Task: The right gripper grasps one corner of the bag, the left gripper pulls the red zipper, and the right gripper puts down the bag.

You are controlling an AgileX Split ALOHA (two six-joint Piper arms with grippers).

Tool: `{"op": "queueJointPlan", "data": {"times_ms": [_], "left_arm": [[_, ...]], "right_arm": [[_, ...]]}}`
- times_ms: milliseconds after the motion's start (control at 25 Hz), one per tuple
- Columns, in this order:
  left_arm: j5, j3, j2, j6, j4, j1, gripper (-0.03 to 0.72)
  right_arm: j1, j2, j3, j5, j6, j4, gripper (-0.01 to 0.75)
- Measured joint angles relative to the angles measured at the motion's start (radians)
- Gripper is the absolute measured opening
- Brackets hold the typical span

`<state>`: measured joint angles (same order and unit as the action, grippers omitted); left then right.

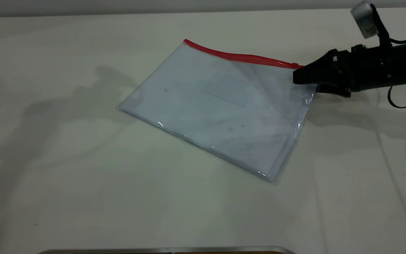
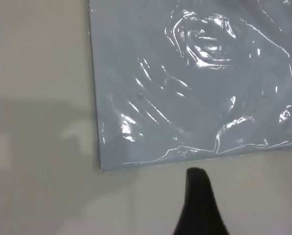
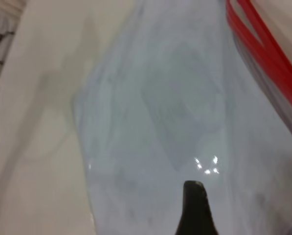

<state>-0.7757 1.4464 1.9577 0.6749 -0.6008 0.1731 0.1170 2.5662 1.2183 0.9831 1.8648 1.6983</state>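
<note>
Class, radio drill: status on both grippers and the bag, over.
Right gripper closing on the bag at the corner by the red zipper. Left gripper just off the bag's opposite edge, fingers unclear. Nothing in the way.

No legible text or markings.

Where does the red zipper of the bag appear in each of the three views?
Exterior view: the red zipper runs along the bag's far edge, ending at the right gripper.
Left wrist view: not in it; only a plain corner of the bag.
Right wrist view: red strip along one side.
Shared landmark: the bag's clear plastic.
</note>
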Motion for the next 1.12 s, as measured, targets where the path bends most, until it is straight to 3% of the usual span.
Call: {"op": "queueJointPlan", "data": {"times_ms": [320,680,800,1040,1120], "left_arm": [[0.000,0.000,0.000,0.000,0.000,0.000,0.582],[0.000,0.000,0.000,0.003,0.000,0.000,0.582],[0.000,0.000,0.000,0.003,0.000,0.000,0.582],[0.000,0.000,0.000,0.003,0.000,0.000,0.582],[0.000,0.000,0.000,0.003,0.000,0.000,0.582]], "right_arm": [[-0.012,0.000,0.001,-0.011,0.005,0.011,0.481],[-0.027,0.003,0.001,-0.010,0.007,0.012,0.420],[-0.027,0.003,0.001,-0.010,0.009,0.012,0.339],[-0.033,0.004,0.001,-0.011,0.014,0.013,0.089],[-0.036,0.004,0.001,-0.012,0.023,0.012,0.037]]}}
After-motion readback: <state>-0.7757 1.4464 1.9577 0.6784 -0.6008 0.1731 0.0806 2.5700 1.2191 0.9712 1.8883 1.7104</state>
